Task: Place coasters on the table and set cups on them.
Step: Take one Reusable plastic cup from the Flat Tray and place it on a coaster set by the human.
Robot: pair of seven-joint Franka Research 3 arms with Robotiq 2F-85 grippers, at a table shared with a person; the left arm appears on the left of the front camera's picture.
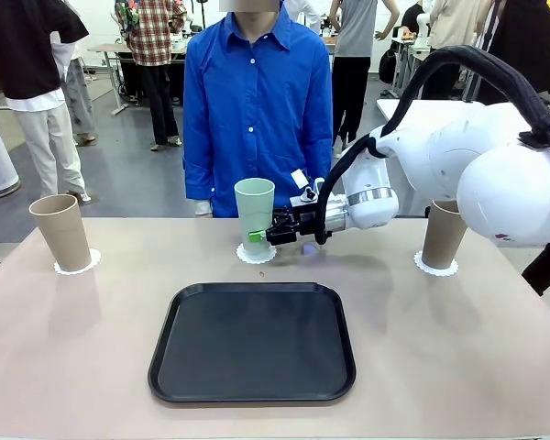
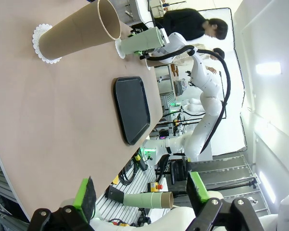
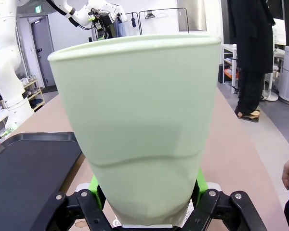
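At far centre of the worktop (image 1: 92, 348), right end effector (image 1: 262, 236) was clamped low on the mint cup (image 1: 255, 213), held just above its coaster (image 1: 257, 255). Both tan cups (image 1: 62, 232) (image 1: 443, 234) already sat on coasters far left and right. Left end effector (image 2: 140, 199) hung spread, empty. Judged nearly done: lowering and release remained

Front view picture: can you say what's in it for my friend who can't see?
The right gripper holds a mint green cup just above a white coaster. Two tan cups stand on coasters at the sides, with a black tray in front.
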